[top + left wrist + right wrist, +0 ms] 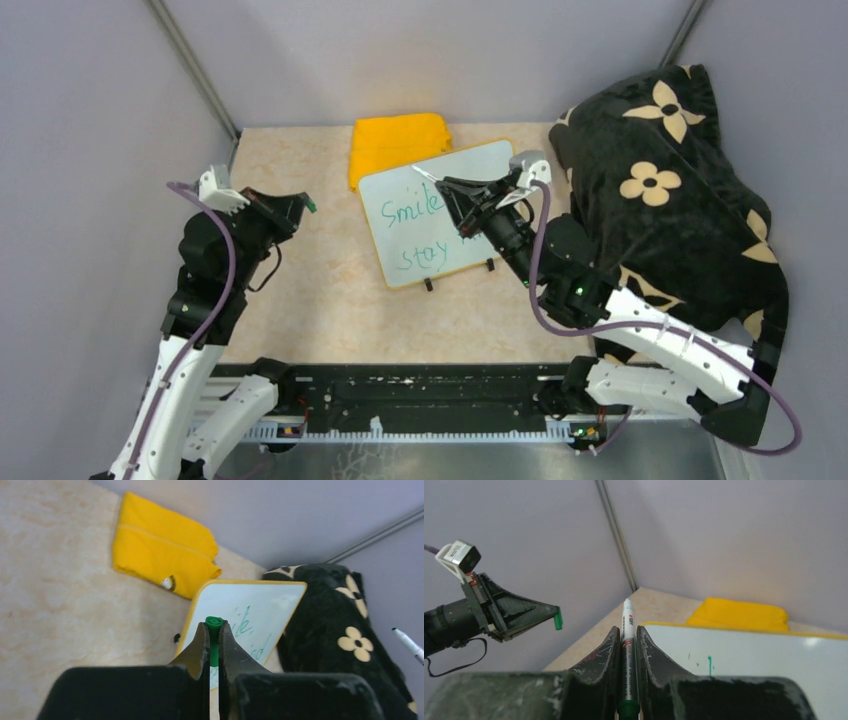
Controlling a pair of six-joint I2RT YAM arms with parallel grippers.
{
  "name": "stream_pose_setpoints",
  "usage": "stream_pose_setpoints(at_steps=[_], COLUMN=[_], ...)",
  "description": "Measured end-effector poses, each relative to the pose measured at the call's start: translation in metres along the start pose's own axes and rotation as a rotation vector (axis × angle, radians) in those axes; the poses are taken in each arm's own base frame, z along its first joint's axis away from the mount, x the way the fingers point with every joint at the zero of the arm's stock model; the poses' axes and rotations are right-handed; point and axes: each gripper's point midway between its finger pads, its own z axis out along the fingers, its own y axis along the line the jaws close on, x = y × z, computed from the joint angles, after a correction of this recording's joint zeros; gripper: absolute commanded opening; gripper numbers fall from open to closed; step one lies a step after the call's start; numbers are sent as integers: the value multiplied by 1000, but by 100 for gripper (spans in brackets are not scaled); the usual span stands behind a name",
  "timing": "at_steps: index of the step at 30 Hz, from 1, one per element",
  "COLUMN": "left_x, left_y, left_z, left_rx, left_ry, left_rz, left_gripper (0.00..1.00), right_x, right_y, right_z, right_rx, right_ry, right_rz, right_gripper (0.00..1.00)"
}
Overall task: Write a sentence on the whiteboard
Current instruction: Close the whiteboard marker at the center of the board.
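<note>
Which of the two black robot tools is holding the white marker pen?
The right black tool: it pinches the long white marker pen. The left black tool pinches only a small green plastic cap.

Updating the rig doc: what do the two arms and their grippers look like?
Both arms, left arm and right arm, have white lower links and black upper joints, each with a purple cable. The left gripper and right gripper have black, wedge-shaped, scuffed fingers, with a small white camera box behind each.

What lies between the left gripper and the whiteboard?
Only bare tabletop, seen in the top view, separates the left gripper, clamping a green cap, from the whiteboard.
</note>
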Motion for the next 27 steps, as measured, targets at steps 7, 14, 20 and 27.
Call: stream_pose_setpoints(at_steps=[7, 14, 20, 27], left_x=[-27, -11, 5, 4], left_y=[-55, -80, -89, -98], left_z=[0, 3, -1, -21], left_rx=[250, 443, 549, 650], left_ry=[-90, -54, 3, 23], left_rz=[-77, -204, -338, -468], left_gripper=[0, 0, 0, 0], right_x=[-29, 10, 43, 38], right_y=[47, 65, 70, 79], right_z=[-1, -23, -31, -36], right_rx=[-64, -50, -50, -83], right_ry=[-191, -267, -257, -284], right_rz=[-105, -271, -340, -224], right_gripper=[0, 0, 0, 0])
